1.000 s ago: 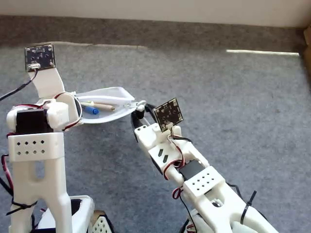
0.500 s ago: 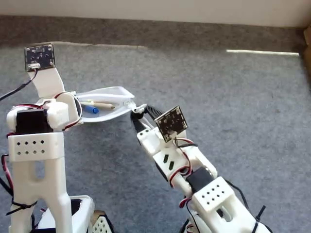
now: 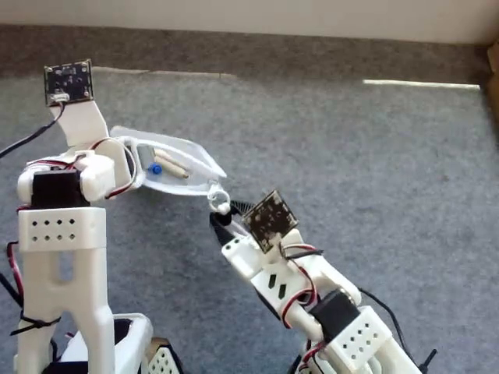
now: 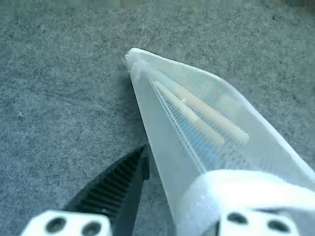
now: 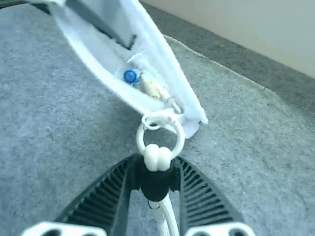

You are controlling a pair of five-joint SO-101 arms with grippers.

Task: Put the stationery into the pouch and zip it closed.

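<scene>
Holding one lot, listed left to right. Left tool [image 4: 170,187]: opening at the left end of the pouch [image 3: 183,167], which hangs just clear of the grey desk [image 3: 374,171]. Pouch: translucent white, slanting from far left to near right, mouth gaping in the right wrist view. Contents: blue-capped pen [image 3: 156,168] and two beige sticks [image 3: 173,165] (pens or pencils, cannot tell which), lying lengthwise inside. Zipper pull [image 5: 158,147]: white ring and beads at the pouch's near-right corner. Right tool [image 5: 155,169]: black jaws closed on the zipper pull, just near-right of the pouch.
</scene>
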